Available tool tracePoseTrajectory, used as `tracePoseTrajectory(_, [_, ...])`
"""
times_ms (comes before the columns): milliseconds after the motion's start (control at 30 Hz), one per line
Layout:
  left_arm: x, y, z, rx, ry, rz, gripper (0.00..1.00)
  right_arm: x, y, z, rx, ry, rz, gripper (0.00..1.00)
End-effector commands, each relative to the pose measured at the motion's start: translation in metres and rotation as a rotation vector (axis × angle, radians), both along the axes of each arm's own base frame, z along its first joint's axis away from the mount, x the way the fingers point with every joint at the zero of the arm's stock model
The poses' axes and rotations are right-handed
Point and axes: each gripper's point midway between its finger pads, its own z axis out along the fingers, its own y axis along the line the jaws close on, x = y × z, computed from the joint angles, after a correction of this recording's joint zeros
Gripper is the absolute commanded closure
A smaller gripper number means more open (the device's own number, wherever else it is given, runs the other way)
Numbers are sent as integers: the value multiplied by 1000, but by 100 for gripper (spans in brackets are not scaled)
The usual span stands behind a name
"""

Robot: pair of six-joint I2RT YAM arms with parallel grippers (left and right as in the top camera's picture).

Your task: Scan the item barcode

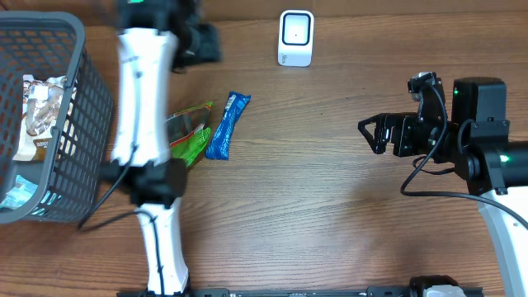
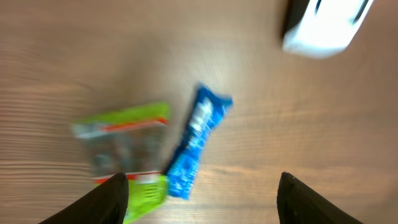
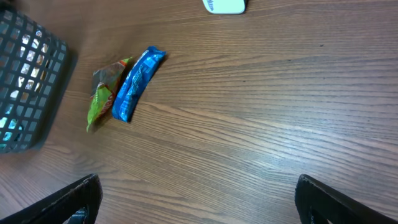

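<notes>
**Ana:** Where is the item for scanning?

**Ben:** A blue foil-wrapped snack bar [image 1: 227,125] lies flat on the brown wooden bench [image 1: 330,206], set at a slant. Its lower end touches a green plastic snack packet [image 1: 195,139] just to its left. The left arm crosses over part of that green packet in the overhead view. Neither packet is held by anything.

**Ana:** And the scanner?

**Ben:** The white rounded barcode scanner [image 1: 296,38] sits near the far edge of the bench, well apart from both packets.

**Ana:** How does the left gripper stand?

**Ben:** The left gripper [image 2: 199,205] hangs above the bench with its dark fingers [image 2: 112,199] spread wide, and only bare wood and the packets show between them. It holds nothing. Its wrist view is blurred, though the blue bar [image 2: 198,142] and green packet [image 2: 127,149] are plain below it.

**Ana:** The right one?

**Ben:** The right gripper [image 1: 371,132] is out over the right side of the bench, fully spread and empty, well away from the packets.

**Ana:** Anything else?

**Ben:** A grey plastic mesh basket [image 1: 87,99] stands at the left edge with several wrapped items inside.
</notes>
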Motion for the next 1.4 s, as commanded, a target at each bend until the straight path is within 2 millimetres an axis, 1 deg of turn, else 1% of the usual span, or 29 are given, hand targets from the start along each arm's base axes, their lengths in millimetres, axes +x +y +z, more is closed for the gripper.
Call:
tracePoseTrajectory(0, [-44,79,117,38,-288,183,33,3,3,14,8,-35,7,0])
tracePoseTrajectory(33, [-55,99,130,58,-321,232,33,3,3,14,8,-34,6,0])
tracePoseTrajectory(67, [-69,122,145,82,-356,295,30,3,3,14,8,-34,6,0])
tracePoseTrajectory(133, [-93,161,164,113,-399,402,25,2,3,14,8,-34,7,0])
tracePoseTrajectory(167, [-113,195,173,145,-418,487,22,2,3,13,8,-30,6,0])
tracePoseTrajectory(233, [-132,231,176,180,-417,574,19,1,3,13,8,-26,7,0])
tracePoseTrajectory(300, [-144,261,169,213,-386,627,16,0,3,12,8,-19,7,0])
tracePoseTrajectory(367, [-148,290,155,250,-340,640,15,-1,3,11,7,-15,7,0])
tracePoseTrajectory(433, [-143,314,135,273,-289,629,14,-1,3,11,7,-15,7,0])
tracePoseTrajectory(467, [-139,323,126,275,-268,629,14,-1,3,11,7,-16,7,0])
tracePoseTrajectory(567, [-118,353,89,255,-213,641,14,0,3,12,8,-20,7,0])
tracePoseTrajectory(600, [-111,359,77,246,-201,640,13,0,3,12,8,-20,7,0])
tracePoseTrajectory(667, [-93,373,54,235,-185,635,9,0,3,12,8,-19,7,0])
tracePoseTrajectory(800, [-52,392,16,191,-217,593,6,0,3,12,8,-20,7,0])
tracePoseTrajectory(900, [-34,401,-12,168,-211,573,5,0,3,12,8,-19,7,0])
tracePoseTrajectory(967, [-23,405,-33,142,-204,557,4,0,3,12,8,-19,6,1])
tracePoseTrajectory(1000, [-18,404,-42,126,-199,536,0,0,3,12,8,-19,6,0])
tracePoseTrajectory(1067, [-8,396,-65,89,-175,471,0,0,3,12,8,-19,6,0])
tracePoseTrajectory(1233, [-2,393,-113,96,-79,443,0,0,3,12,8,-18,6,0])
tracePoseTrajectory(1333, [-6,397,-139,98,-11,494,0,-1,3,11,14,-8,-2,0])
tracePoseTrajectory(1367, [-8,398,-144,101,5,507,0,-1,3,11,16,-4,-4,0])
